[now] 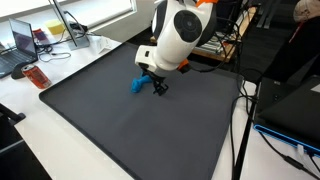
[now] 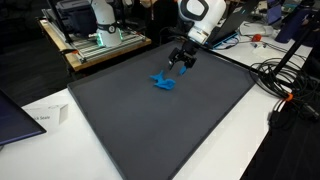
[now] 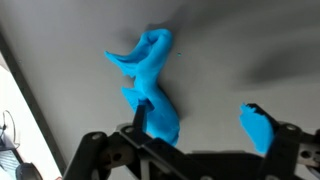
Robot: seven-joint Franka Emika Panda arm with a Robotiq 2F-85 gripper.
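1. I am looking first at the blue thing, a crumpled, soft-looking shape. It is lying on the dark mat, toward the mat's far part, and as far as I can tell it is resting on nothing else.
2. I am holding the hand low over the mat with its fingers spread wide. In the wrist view one finger is crossing in front of the blue thing's lower end, while the other is standing well off to the right. I judge that nothing is being pinched.
3. A smaller blue patch is showing by that right finger. I cannot tell whether it is a loose scrap or part of the finger itself.
4. In an exterior view the hand is sitting just right of the blue thing, close enough that they may be touching. So the thing is lying off to one side of the gap, not centred in it.
5. The white arm is leaning in from the far side, and I judge that this is why the hand is meeting the thing from behind and above.
6. The mat is covering most of the counter. I judge that it is giving the blue shape a flat, plain backdrop.
7. Further out, a laptop and a reddish item are sitting left of the mat. Cables are trailing on the right, all well apart from the hand.
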